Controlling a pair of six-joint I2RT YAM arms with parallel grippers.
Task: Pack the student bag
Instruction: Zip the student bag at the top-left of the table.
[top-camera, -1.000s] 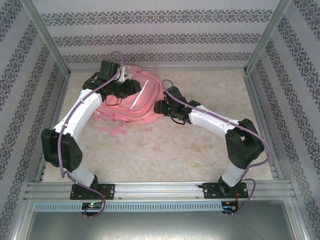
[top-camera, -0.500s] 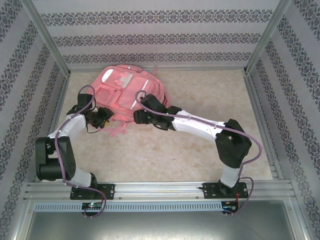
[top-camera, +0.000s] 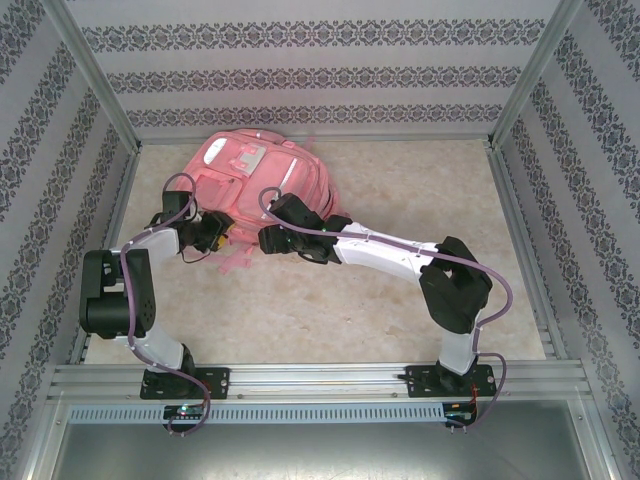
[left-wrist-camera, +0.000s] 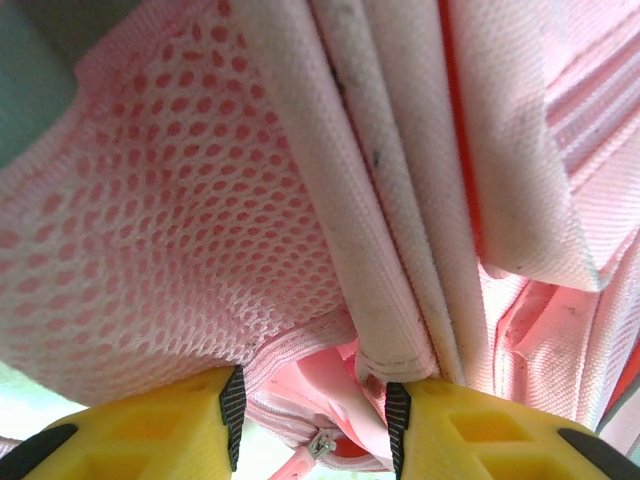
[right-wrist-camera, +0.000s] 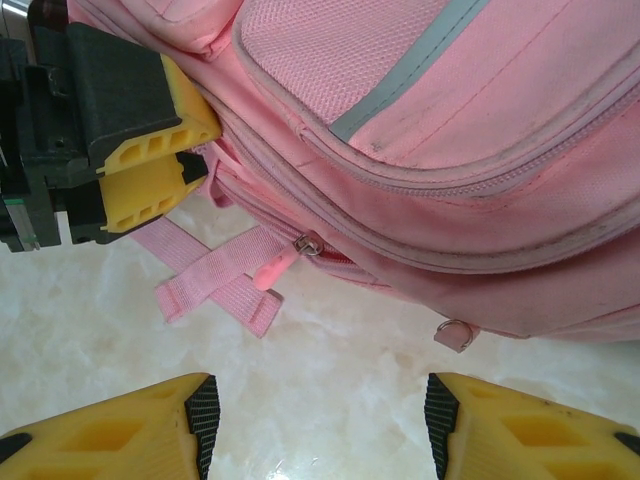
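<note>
The left gripper (right-wrist-camera: 195, 160), upper left of frame, stood part open at the student bag's edge. The right gripper (right-wrist-camera: 318, 400), bottom centre, stood open, holding nothing.

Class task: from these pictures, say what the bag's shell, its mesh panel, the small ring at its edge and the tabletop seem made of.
The bag: woven synthetic cloth, matte; the weave shows. The mesh panel: open-hole knit fabric. The ring: probably metal, grey with a glint. The table: glossy and marble-patterned, perhaps laminate; it reflects light.
</note>
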